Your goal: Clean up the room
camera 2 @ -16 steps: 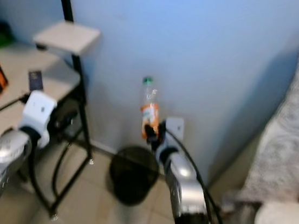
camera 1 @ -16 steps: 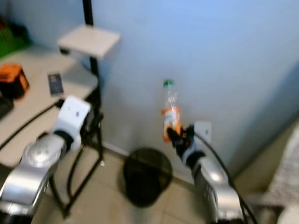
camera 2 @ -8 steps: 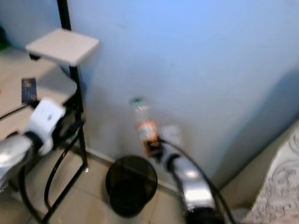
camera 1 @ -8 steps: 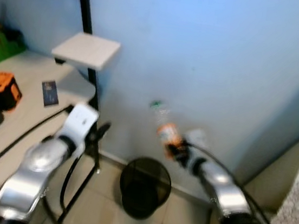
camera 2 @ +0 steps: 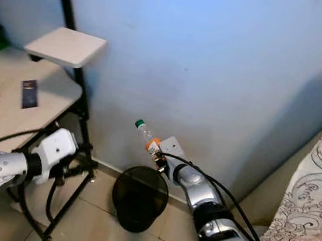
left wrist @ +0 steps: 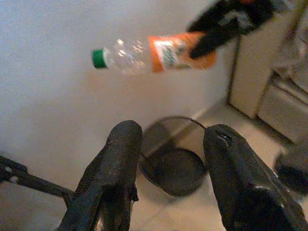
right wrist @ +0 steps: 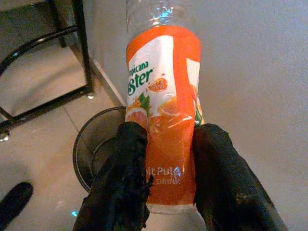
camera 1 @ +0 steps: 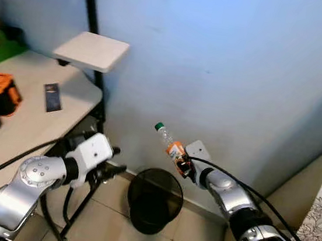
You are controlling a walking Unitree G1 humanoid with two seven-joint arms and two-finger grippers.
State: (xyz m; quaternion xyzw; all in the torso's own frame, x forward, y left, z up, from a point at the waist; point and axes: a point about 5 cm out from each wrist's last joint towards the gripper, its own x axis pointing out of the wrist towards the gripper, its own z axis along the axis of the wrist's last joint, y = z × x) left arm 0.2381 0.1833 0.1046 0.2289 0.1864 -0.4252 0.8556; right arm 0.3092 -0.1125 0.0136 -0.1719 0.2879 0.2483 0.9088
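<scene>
A clear plastic bottle (camera 1: 168, 144) with a green cap and an orange Tropicana label is held tilted, cap up and to the left, above a black wire wastebasket (camera 1: 154, 200) that stands on the tiled floor by the blue wall. My right gripper (camera 1: 181, 163) is shut on the bottle's (right wrist: 163, 115) lower end; both fingers (right wrist: 126, 178) clasp the label. My left gripper (camera 1: 108, 170) is open and empty, low and to the left of the basket. In the left wrist view the bottle (left wrist: 156, 53) hangs over the basket (left wrist: 175, 156).
A pale desk (camera 1: 25, 121) with a black metal frame (camera 1: 96, 48) stands at the left, carrying an orange box (camera 1: 0, 92), a small dark card and a green crate. A patterned white cloth (camera 2: 316, 192) hangs at the right. The white plate of my right gripper sits behind the bottle.
The camera has shifted. The bottle has tipped from upright to slanted and dropped lower over the basket. My left arm has come down and toward the basket.
</scene>
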